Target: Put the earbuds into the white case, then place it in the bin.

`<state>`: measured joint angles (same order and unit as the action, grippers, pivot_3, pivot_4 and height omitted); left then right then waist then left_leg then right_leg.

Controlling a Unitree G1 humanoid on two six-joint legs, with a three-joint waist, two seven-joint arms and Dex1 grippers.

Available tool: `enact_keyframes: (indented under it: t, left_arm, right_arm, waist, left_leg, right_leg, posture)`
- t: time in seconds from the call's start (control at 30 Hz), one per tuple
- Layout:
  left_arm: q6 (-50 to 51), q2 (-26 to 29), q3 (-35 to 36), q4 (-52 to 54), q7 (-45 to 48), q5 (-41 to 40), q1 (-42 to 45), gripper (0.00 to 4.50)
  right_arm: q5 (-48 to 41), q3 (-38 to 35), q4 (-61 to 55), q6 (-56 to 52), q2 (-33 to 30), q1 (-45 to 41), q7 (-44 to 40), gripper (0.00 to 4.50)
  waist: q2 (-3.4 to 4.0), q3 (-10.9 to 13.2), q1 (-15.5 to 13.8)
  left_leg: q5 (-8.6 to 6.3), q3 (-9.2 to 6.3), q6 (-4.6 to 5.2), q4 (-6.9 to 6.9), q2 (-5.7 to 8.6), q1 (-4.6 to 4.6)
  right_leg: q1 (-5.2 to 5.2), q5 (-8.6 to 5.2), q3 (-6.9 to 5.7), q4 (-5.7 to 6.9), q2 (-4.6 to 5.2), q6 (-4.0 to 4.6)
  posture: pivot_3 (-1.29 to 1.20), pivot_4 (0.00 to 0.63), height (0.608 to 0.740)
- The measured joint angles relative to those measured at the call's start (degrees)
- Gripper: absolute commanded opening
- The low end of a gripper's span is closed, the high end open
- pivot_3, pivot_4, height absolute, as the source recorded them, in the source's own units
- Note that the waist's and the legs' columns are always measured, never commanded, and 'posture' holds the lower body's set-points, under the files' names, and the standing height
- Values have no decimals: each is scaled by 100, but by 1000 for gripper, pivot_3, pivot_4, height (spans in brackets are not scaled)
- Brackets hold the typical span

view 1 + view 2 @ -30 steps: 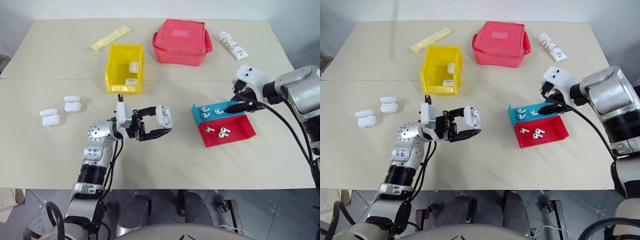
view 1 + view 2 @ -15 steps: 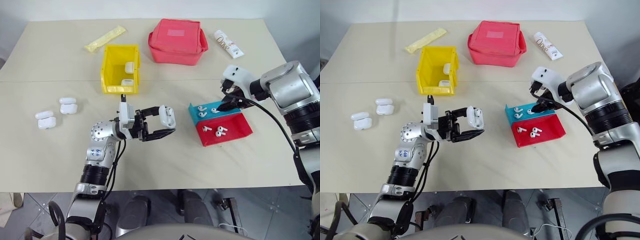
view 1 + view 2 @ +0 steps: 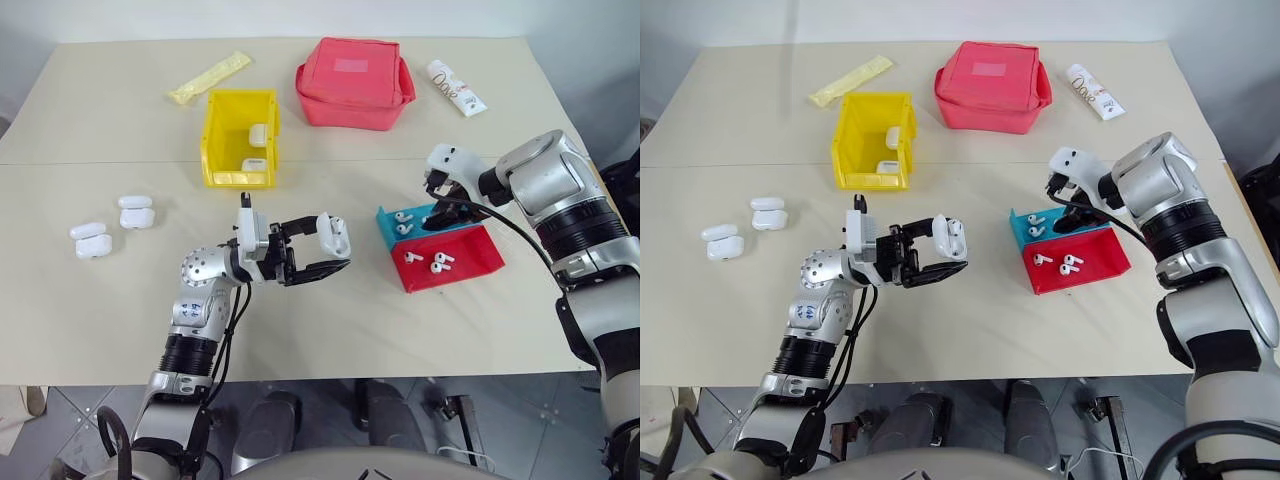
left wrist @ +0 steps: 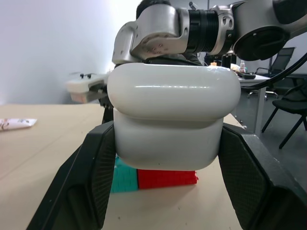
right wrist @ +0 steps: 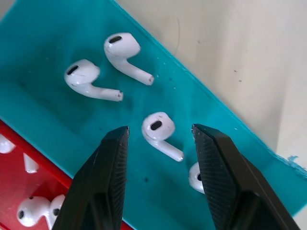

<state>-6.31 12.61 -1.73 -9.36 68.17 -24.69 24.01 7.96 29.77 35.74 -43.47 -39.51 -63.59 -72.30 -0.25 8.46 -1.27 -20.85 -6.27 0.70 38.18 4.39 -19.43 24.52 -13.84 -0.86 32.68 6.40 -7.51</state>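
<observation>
Right gripper over the earbuds, left holding the case

The yellow bin [image 3: 240, 140] sits far back on the table; the left gripper [image 3: 322, 248] clamps a white case [image 3: 334, 235] mid-table, while the right gripper [image 5: 160, 143], fingers parted, straddles one of the earbuds [image 5: 160, 132] in the tray's [image 3: 436, 250] blue half.

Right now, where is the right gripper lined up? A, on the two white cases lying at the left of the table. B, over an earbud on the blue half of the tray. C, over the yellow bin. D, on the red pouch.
B: the right gripper has its open fingers on either side of an earbud lying on the blue half of the tray, not yet closed on it.
</observation>
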Motion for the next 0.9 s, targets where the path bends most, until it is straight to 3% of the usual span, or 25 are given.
enact_keyframes:
  t: [0.37, 0.47, 0.57, 0.9]
  left_arm:
    - [41, 102, 1, 199, -181, -2, -131, 2779]
    - [60, 130, 2, 205, -200, -4, -150, 2779]
    - [65, 148, 3, 205, -219, -4, -167, 2779]
    - [98, 164, -5, 205, -185, -27, -166, 2779]
  right_arm:
    - [236, -2, 289, 358, 159, -27, -81, 2158]
    - [281, -4, 316, 421, 159, -27, -90, 1612]
    - [314, -38, 362, 477, 180, -27, -120, 582]
    - [246, -403, 397, 649, 203, 11, 49, 488]
  waist:
    - [1, -2, -5]
    - [1, -2, -4]
    - [0, -3, -3]
    - [1, -4, -4]
  left_leg:
    - [0, 0, 0, 1, 1, 3]
    - [0, 0, 0, 0, 1, 5]
    - [0, 0, 0, 1, 1, 6]
    - [0, 4, -1, 0, 1, 8]
  right_leg:
    - [-1, 0, -1, 6, 1, 1]
    - [-2, -1, -1, 6, 1, 1]
    - [-2, -1, -2, 8, 1, 1]
    - [0, -1, 0, 10, 2, 2]
  posture:
    - [0, 150, 740]
    - [0, 150, 740]
    - [0, 150, 740]
    - [0, 150, 740]
